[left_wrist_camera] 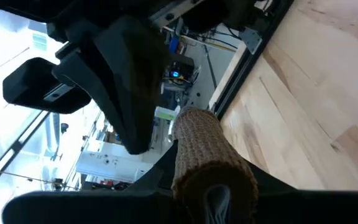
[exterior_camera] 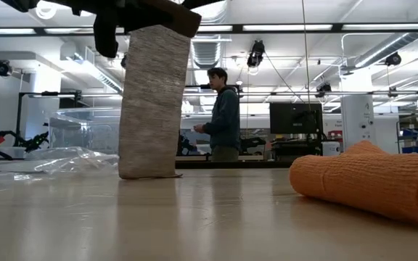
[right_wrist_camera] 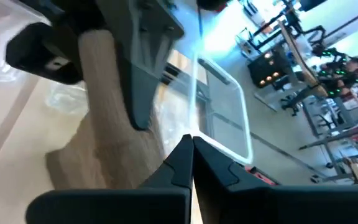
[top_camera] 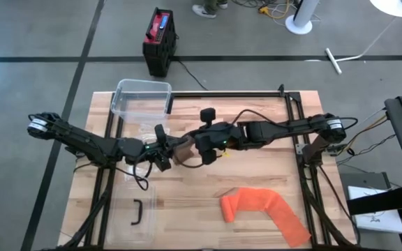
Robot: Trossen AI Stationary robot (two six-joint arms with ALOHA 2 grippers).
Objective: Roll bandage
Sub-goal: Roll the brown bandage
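Tan bandage strip (exterior_camera: 151, 101) hangs at table centre, lower end touching the wood (top hidden by both arms). Left gripper (top_camera: 160, 155) pinches its rolled end (left_wrist_camera: 207, 158); right gripper (top_camera: 202, 148) fingers pressed together, contents unclear. Orange bandage (top_camera: 264, 211) lies apart.

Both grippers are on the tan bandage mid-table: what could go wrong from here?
1. The tan bandage hangs as a loose strip whose end just meets the table; it may drag and roll unevenly.
2. The left gripper and right gripper sit very close; they might collide.
3. The crumpled plastic wrap lies nearby and could snag.
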